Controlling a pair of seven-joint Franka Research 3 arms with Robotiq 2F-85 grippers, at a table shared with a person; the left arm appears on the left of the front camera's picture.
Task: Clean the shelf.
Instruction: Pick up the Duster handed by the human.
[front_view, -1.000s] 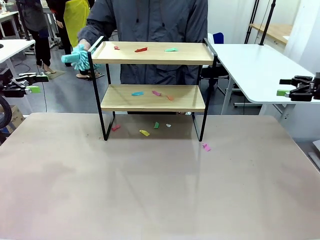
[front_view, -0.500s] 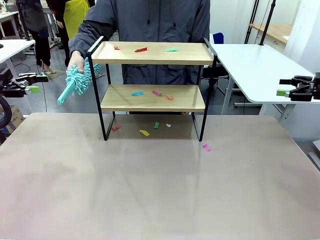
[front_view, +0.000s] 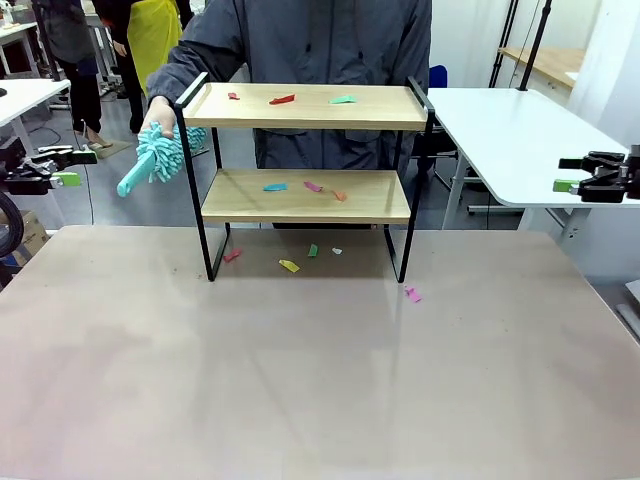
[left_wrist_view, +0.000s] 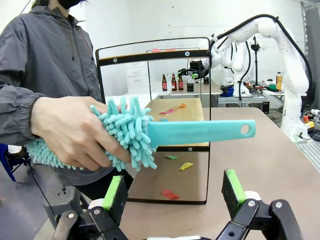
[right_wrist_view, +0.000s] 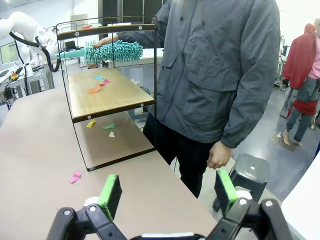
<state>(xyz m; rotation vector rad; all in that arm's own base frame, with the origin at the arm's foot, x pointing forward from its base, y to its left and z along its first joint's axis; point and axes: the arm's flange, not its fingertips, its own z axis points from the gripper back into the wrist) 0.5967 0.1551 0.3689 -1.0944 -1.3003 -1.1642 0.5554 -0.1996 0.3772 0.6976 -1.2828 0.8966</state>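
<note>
Wooden boards, two of them on a thin black frame, make up the shelf (front_view: 310, 107); it stands at the far middle of the table (front_view: 320, 390), directly in front of the person (front_view: 320, 40); coloured paper scraps (front_view: 282, 99) lie on both boards, on the tabletop beneath them, and one pink piece lies just outside the right leg, so none of the cleaning looks done yet

At the shelf's left end the person's hand (front_view: 155, 122) grips a teal duster (front_view: 165, 158) by its fluffy head, leaving the flat handle free and slanting down toward the robot's left side; this reads as an offer, handle first, so that the arm can take the firm part rather than the soft fringe

The left gripper (front_view: 72, 166) waits at the table's left edge, well apart from the duster, its green pads (left_wrist_view: 116, 192) spread wide with nothing between them; from its wrist camera the handle lies crosswise above the gap, so the wide stance suits a grasp on it; the right gripper (front_view: 570, 173) hangs beyond the right edge, likewise spread and empty, clear of the work

The tabletop is a pale, matt beige sheet, bare apart from the shelf and scraps; a white table (front_view: 510, 130) adjoins it at the far right, and other people stand farther back in a bright workshop
</note>
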